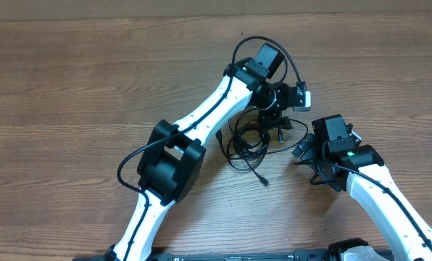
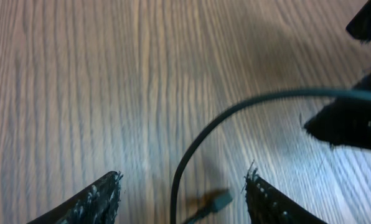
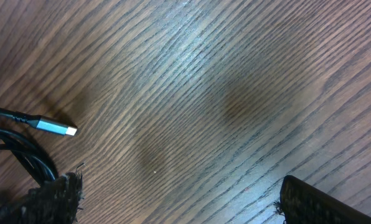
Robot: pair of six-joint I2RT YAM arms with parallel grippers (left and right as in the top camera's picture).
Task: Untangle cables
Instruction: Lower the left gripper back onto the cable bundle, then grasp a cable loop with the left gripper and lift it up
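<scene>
The cables (image 1: pixel 248 141) lie as one tangled black bundle on the wooden table, with plug ends sticking out at the bottom (image 1: pixel 264 181) and left (image 1: pixel 221 135). My left gripper (image 1: pixel 272 116) hangs over the bundle's top edge. In the left wrist view it is open (image 2: pixel 184 180), with one cable strand (image 2: pixel 192 149) curving between the fingers and a plug (image 2: pixel 220 199) lying below. My right gripper (image 1: pixel 310 163) is to the right of the bundle. It is open and empty (image 3: pixel 182 183), and a silver-tipped plug (image 3: pixel 53 127) and cable loops (image 3: pixel 27 155) lie to its left.
The wooden table (image 1: pixel 71 87) stretches bare to the left and far side. The left arm (image 1: pixel 201 116) crosses diagonally beside the bundle. The right gripper's dark body shows at the right edge of the left wrist view (image 2: pixel 353 121).
</scene>
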